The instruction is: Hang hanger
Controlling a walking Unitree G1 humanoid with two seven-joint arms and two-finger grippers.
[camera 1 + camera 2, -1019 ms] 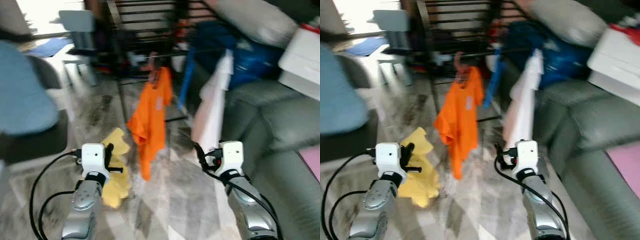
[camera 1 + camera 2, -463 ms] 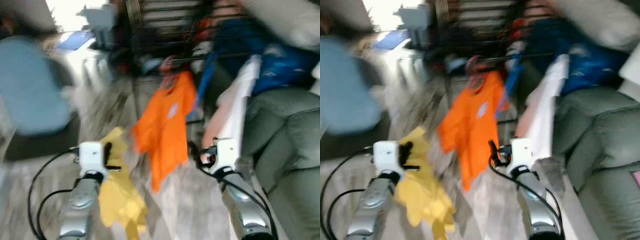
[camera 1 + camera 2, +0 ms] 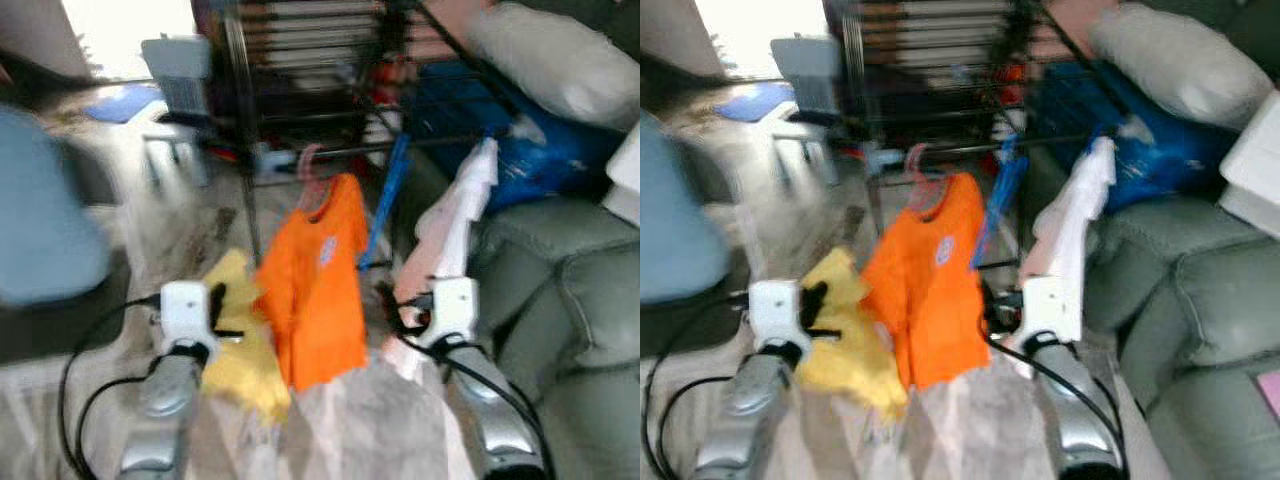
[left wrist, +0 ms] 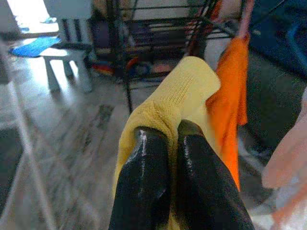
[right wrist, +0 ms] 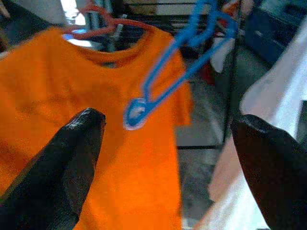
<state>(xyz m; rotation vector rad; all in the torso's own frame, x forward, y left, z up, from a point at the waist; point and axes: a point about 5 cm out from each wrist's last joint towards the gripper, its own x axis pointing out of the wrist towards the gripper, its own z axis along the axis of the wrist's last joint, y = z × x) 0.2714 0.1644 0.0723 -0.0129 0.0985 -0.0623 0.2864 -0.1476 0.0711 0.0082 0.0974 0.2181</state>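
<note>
An orange T-shirt hangs on a pink hanger from the black drying rack's rail. Beside it an empty blue hanger dangles from the same rail, and a white garment hangs further right. My left gripper is shut on a yellow garment, held low to the left of the orange shirt. My right gripper is open, facing the orange shirt and the blue hanger with nothing between its fingers.
A grey sofa runs along the right with a white cushion and a blue bag on it. A white stool stands at the back left, and a blue-grey rounded object is at the left.
The camera has swung about with heavy blur, and the rack and orange shirt now sit nearer the middle. The left gripper still holds the yellow garment; the right stays open.
</note>
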